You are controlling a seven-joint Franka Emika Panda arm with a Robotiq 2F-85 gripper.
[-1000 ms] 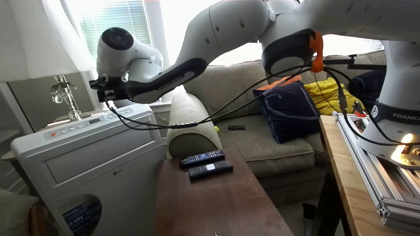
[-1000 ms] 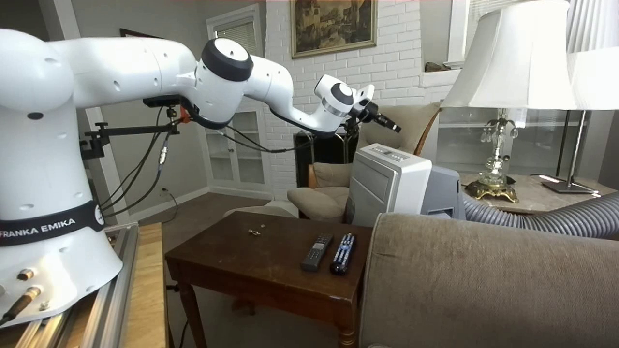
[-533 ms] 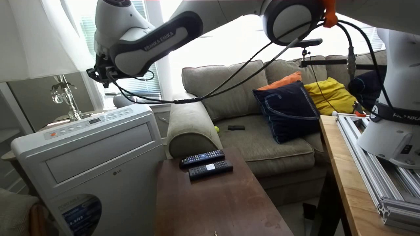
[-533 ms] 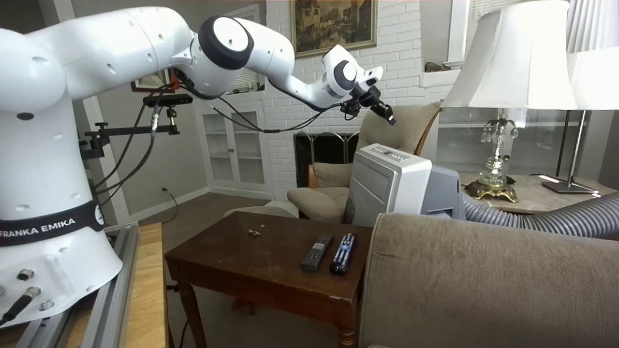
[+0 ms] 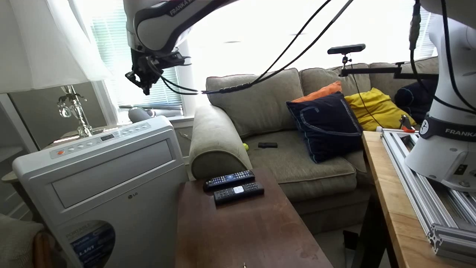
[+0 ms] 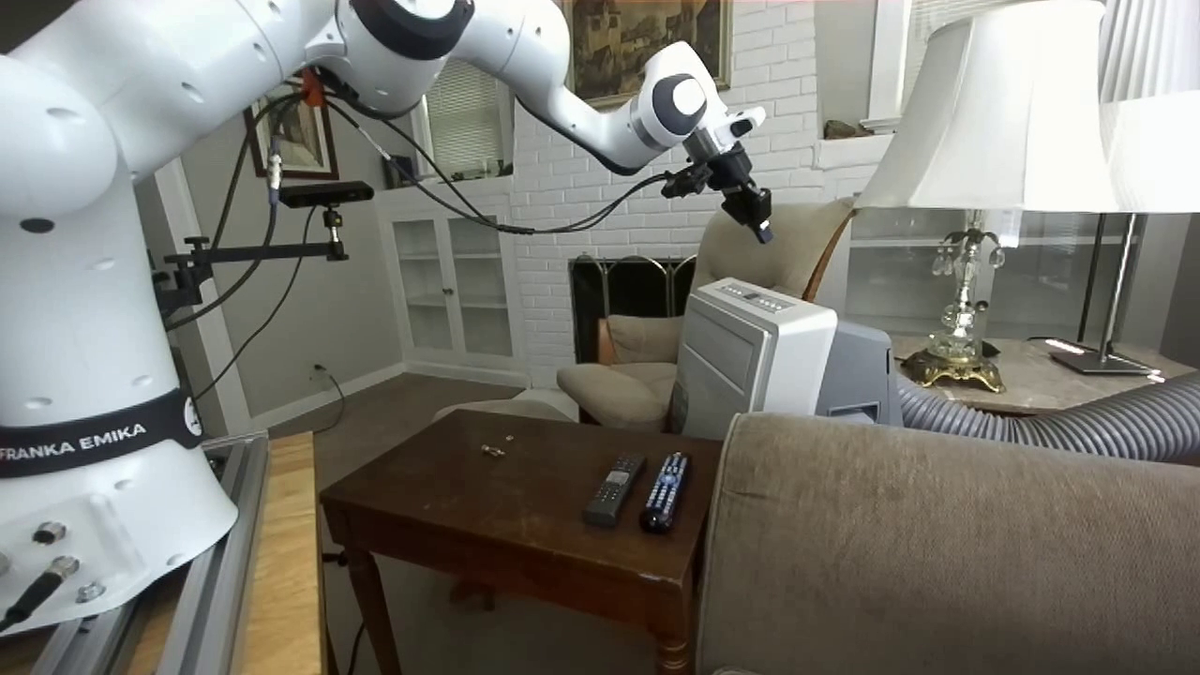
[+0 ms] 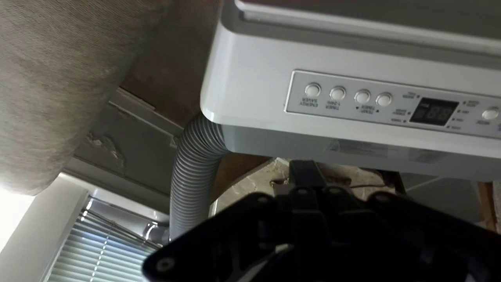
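Gripper [image 6: 763,230] is held higher than top of portable AC unit [image 5: 108,178], apart from it; jaws seen closed. Ctrl panel [image 7: 393,102] w/ btns [image 7: 337,93] & display [image 7: 433,111] caught in wrist view. AC flanked by brown tabletop [image 6: 525,506], where 2 remotes [image 6: 615,489] are seen side by side.

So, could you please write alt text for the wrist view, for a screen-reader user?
A black gripper, closed with nothing visible in it, juts up from the bottom edge; above it in the frame sits a white air conditioner, its control panel upside down. A ridged hose, a sofa arm and window blinds show at left.
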